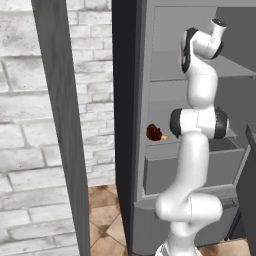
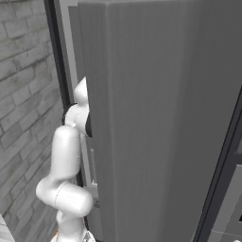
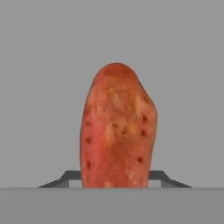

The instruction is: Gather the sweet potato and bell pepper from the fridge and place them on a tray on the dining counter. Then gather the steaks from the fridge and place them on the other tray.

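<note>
in hand view, sweet potato (image 3: pixel 117 131) between gripper (image 3: pixel 114 178) tips.

Base views flank arm (image 1: pixel 200 125), both facing fridge (image 2: pixel 156 118) closely; hand view nearest, inside.

Sweet potato (image 3: pixel 117 131) between gripper (image 3: pixel 114 177) fingers (fridge (image 1: pixel 190 75) interior)

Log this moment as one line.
stage: sweet potato pickup | arm: reaching into fridge | gripper: fingers either side of sweet potato | grip: unconfirmed
</note>
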